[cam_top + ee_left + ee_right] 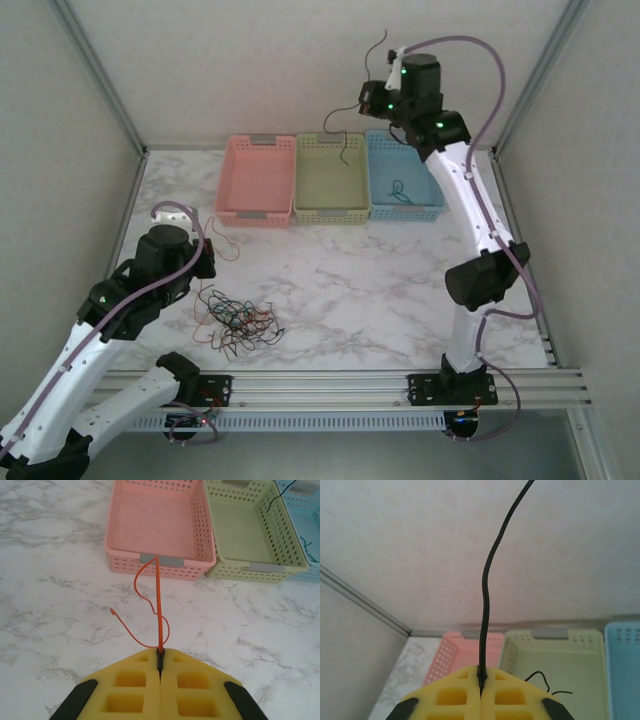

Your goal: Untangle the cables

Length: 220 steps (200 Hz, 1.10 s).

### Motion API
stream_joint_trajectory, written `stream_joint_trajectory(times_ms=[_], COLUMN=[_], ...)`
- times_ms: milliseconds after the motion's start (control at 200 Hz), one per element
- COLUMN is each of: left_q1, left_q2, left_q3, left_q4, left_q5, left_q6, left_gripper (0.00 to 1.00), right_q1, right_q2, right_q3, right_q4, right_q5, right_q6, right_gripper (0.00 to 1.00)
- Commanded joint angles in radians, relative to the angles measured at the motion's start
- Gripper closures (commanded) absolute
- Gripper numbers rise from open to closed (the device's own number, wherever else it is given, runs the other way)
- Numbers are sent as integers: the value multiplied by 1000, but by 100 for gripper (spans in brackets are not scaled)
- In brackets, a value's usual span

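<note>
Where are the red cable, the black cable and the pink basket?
Red cable (pixel 158 605): left wrist view, on its straight stretch.
Black cable (pixel 484 610): right wrist view, on its upright stretch.
Pink basket (pixel 125 565): left wrist view, on its near wall.

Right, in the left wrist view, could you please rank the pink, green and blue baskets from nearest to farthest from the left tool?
Measured from the left tool, which is shut on a red cable:
1. Pink basket: straight ahead, nearest.
2. Green basket: ahead and to the right.
3. Blue basket: at the far right edge, farthest.
</note>
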<state>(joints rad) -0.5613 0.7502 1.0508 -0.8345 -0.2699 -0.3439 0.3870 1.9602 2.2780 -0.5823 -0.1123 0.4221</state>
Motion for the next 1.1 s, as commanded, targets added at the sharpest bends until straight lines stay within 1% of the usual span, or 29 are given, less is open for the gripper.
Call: stream_joint_trajectory(times_ms=[0, 140, 355, 475, 616, 681, 776, 851, 891, 921, 941, 1096], left_q1=[-2, -2, -2, -2, -2, -1, -2, -2, -2, -2, -2, -2], left_q2=[-12, -14, -17, -19, -20, -19, -18, -18, -18, -18, -18, -15], left_q3=[-8, -9, -11, -12, -14, -13, -14, -14, -14, -14, -14, -15], left_q4=[-9, -9, -8, -8, -9, -8, -9, -8, -8, -8, -7, -6], left_q5=[-5, -3, -6, -8, -8, -8, -8, -6, -7, -7, -7, -3], left_q6=[11, 12, 13, 13, 13, 13, 13, 13, 13, 14, 13, 13], left_gripper=[100, 100, 100, 100, 100, 100, 100, 100, 100, 100, 100, 100], right_q1=[26, 52, 102, 118, 119, 120, 119, 119, 119, 120, 119, 116], right_q2=[49, 131, 279, 357, 455, 490, 536, 554, 553, 550, 549, 548], right_q3=[23, 5, 30, 51, 119, 143, 186, 212, 215, 215, 216, 265], right_q4=[-64, -83, -146, -178, -248, -263, -287, -306, -307, -305, -302, -341], right_q5=[37, 52, 77, 129, 201, 190, 119, 99, 106, 112, 115, 145], right_q6=[-31, -33, -52, -62, -71, -85, -99, -99, -100, -100, -101, -114], right_gripper=[100, 100, 100, 100, 100, 100, 100, 100, 92, 83, 78, 59])
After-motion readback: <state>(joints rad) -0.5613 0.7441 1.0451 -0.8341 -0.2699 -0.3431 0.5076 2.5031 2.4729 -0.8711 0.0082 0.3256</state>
